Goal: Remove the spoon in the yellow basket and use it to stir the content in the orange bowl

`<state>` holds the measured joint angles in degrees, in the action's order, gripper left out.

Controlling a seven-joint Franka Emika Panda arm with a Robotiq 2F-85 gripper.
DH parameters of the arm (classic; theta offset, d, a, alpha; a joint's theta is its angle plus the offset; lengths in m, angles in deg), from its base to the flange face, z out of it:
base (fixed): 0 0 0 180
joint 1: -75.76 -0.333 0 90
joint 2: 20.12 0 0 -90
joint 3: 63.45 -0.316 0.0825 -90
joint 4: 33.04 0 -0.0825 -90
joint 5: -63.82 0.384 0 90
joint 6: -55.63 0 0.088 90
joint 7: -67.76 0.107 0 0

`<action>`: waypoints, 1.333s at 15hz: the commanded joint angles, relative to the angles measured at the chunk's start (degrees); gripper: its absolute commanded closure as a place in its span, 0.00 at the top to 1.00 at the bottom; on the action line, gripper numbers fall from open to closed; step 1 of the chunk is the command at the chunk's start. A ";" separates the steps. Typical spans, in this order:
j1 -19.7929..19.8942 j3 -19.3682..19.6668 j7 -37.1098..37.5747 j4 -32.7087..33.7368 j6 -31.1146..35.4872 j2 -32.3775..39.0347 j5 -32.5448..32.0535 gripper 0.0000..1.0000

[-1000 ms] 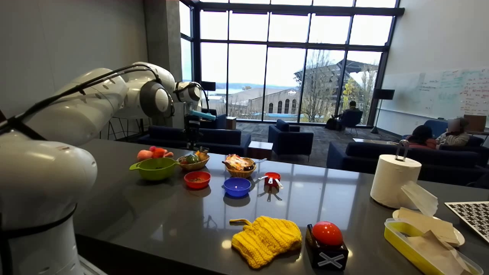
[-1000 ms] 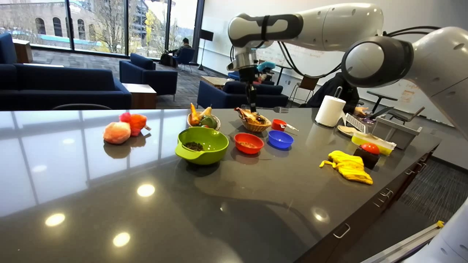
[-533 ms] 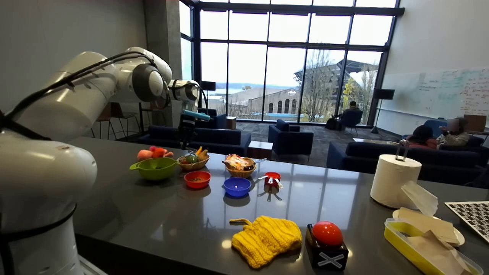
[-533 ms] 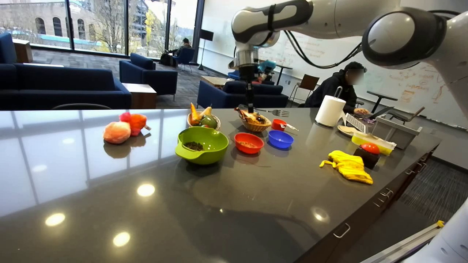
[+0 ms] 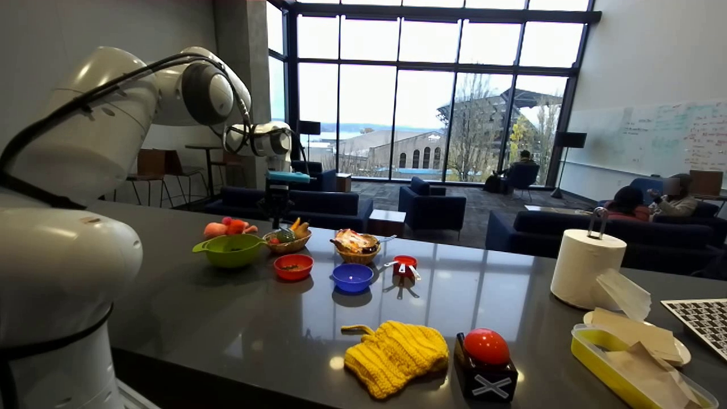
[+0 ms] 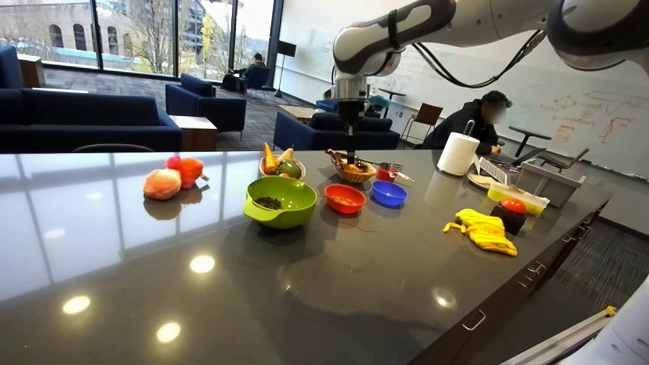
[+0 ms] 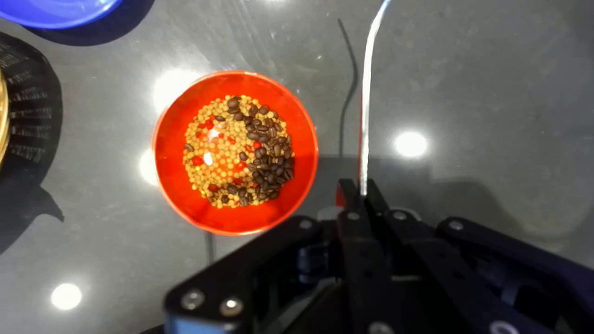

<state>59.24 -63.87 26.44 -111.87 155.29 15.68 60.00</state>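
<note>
The utensil (image 7: 365, 111) is held clear of the counter (image 7: 487, 83), just right of the orange bowl (image 7: 171, 157) in the wrist view. It is pinched by the gripper (image 7: 363, 189), whose fingers are pressed in on the metal from both sides. In an exterior view, tines (image 6: 394, 166) are shown at its free end, so a fork rather than a spoon seems to be in use.

Removal from the yellow basket (image 5: 359, 259) can be judged done. The stirring is not yet done: no part of the utensil is dipped into the orange bowl, in which pale grains (image 7: 209, 171) and dark beans (image 7: 273, 162) are held, the beans mostly gathered at the right. What is left, it is judged, is for the free end to be brought over the bowl, lowered and worked round.

The yellow basket is taken to be the right one of two, set far of the orange bowl; a metal piece (image 5: 388, 239), too small to be identified, is seen just right of it. In both exterior views, the orange bowl is flanked by the blue bowl (image 5: 352, 285) on the right and the green bowl (image 5: 232, 258) on the left.
</note>
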 commanded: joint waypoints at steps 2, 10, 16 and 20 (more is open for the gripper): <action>2.76 -4.04 4.78 -16.59 11.77 -8.98 -7.51 0.01; 6.62 -6.21 7.41 -37.51 31.61 -17.51 -13.89 0.01; 8.94 -7.15 3.17 -35.23 34.35 -15.38 -12.56 0.01; 9.92 -7.75 -0.58 -30.25 33.31 -12.69 -11.93 0.01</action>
<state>67.44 -70.22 28.96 -145.45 189.07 1.31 47.55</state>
